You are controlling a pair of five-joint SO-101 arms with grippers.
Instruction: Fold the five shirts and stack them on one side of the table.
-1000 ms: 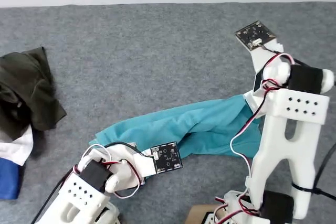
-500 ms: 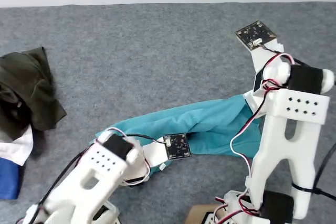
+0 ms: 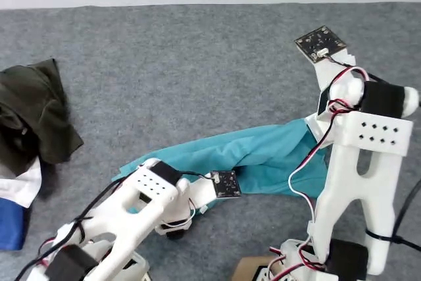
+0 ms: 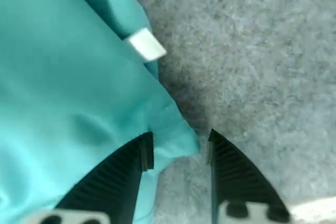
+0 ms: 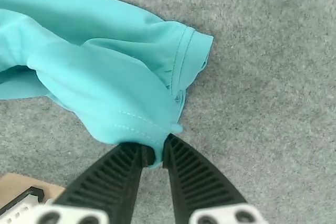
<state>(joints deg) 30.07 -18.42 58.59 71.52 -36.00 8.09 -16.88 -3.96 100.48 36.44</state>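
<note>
Far left edge of the grey felt table (image 3: 197,57): pile of 3 crumpled shirts. The dark olive shirt (image 3: 33,113) is on top & furthest back. A white shirt (image 3: 23,185) pokes out under it, and a blue shirt (image 3: 10,225) sits at the near edge, touching the white one. None folded.

Next over, the left arm (image 3: 131,212) comes up from the near-left corner, w/ its wrist over the left end of the teal shirt (image 3: 256,156). Left gripper (image 4: 180,137): jaws spread, one finger over fabric, the other over bare felt. A hemmed corner of the teal shirt lies btwn the tips, not clamped. A small white tag (image 4: 146,44) sticks out at the shirt's edge just beyond.

The teal shirt lies mid-table as a long bunched band, running from near-left up toward the right, well apart from the pile.

Right side: the right arm (image 3: 358,176) stands over the shirt's right end. Right gripper (image 5: 157,149): jaws pressed together, pinching a fold of teal fabric at a stitched hem. A stitched cuff lies on the felt just beside. A corner of a tan board (image 3: 252,269) shows by the arm's base.
</note>
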